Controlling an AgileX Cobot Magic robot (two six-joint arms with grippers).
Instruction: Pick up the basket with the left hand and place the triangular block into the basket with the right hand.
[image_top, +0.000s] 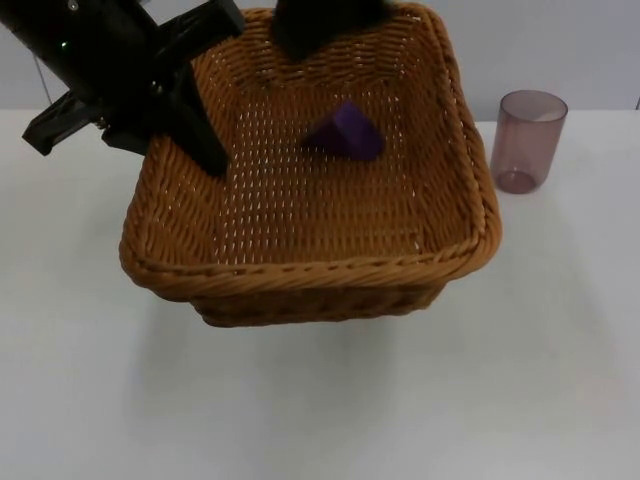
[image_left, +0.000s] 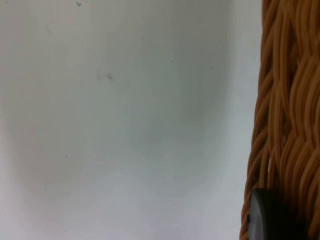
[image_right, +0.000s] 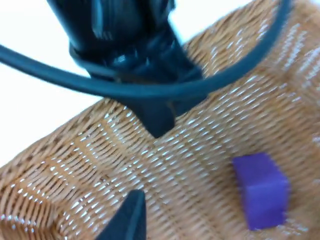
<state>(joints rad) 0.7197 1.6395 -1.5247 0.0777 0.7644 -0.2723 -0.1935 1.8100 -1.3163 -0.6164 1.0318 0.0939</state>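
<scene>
We hold the wicker basket (image_top: 300, 270) off the table (image_top: 320, 400) by its left rim, left gripper (image_top: 195, 135) jaws clamped, so the purple triangular block (image_top: 347, 132) rests inside, while the right gripper (image_top: 310, 30) hovers at the far rim, jaws unclear.

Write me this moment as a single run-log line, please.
left tool: shut on basket rim, basket held | right tool: at basket's far side | purple triangular block: lying in basket | cup: on table beside basket
</scene>
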